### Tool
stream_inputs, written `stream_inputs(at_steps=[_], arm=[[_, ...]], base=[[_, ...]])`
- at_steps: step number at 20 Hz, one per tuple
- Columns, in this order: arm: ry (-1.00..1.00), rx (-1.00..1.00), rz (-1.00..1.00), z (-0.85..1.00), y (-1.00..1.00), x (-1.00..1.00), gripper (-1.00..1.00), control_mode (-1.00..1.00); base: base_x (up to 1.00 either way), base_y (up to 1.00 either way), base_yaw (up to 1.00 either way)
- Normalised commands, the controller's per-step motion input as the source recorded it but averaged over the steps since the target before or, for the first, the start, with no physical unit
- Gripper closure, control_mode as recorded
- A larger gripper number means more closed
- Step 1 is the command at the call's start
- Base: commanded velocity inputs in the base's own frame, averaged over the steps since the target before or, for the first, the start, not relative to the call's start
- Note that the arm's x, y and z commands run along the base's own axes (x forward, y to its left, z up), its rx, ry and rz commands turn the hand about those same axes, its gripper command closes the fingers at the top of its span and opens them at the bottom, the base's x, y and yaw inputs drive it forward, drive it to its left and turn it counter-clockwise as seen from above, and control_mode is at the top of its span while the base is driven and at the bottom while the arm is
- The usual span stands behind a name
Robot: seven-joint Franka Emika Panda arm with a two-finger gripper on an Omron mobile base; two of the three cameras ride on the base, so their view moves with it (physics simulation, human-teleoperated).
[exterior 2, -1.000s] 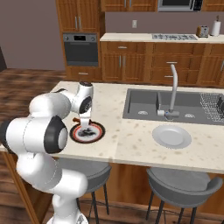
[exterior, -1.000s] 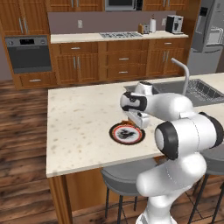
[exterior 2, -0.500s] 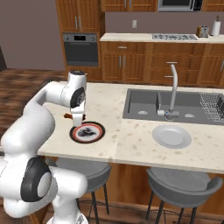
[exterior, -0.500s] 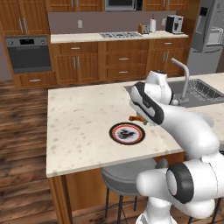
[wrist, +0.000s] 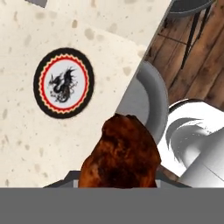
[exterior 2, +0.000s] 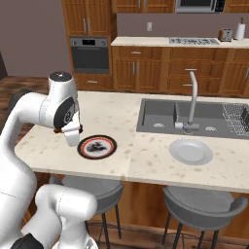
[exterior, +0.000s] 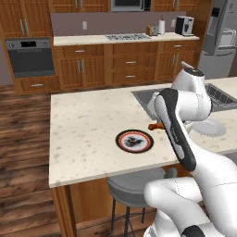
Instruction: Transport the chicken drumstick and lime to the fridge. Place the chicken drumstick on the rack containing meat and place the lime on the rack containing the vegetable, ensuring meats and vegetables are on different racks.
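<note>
We note a black-rimmed decorated plate [exterior: 134,140] on the speckled island counter [exterior: 83,134], a plain grey plate [exterior 2: 190,151] before the sink [exterior 2: 165,115], faucet [exterior 2: 192,99] upright, stools [exterior 2: 209,206] below.

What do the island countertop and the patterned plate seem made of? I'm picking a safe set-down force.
Countertop: likely polished stone or laminate; beige, speckled, with a thick square edge.
Patterned plate: probably glazed ceramic; flat, black-and-red rim, printed white centre. The rendering leaves both open.

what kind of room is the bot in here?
A home kitchen, rendered: an island counter with a sink and faucet, a wall oven, a stovetop, wood cabinets and bar stools.
</note>
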Motion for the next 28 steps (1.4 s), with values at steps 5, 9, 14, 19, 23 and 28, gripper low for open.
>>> stream_inputs(at_steps=[5,9,14,19,23,28], arm=[[0.0,0.0,0.15,0.58,-0.06,-0.6,1.0,-1.0],[0.0,0.0,0.02,0.47,-0.01,-0.31,1.0,-1.0],[0.0,0.0,0.0,0.63,-0.01,-0.44,1.0,-1.0],[-0.02,0.0,0.0,0.6,0.0,-0.63,1.0,-1.0],[-0.12,0.03,0.0,0.45,-0.03,-0.85,1.0,-1.0],[-0.02,0.01,-0.01,0.06,-0.02,-0.19,1.0,1.0]], base=[[0.0,0.0,0.0],[0.0,0.0,0.0],[0.0,0.0,0.0],[0.0,0.0,0.0],[0.0,0.0,0.0],[-0.6,-0.32,-0.12]])
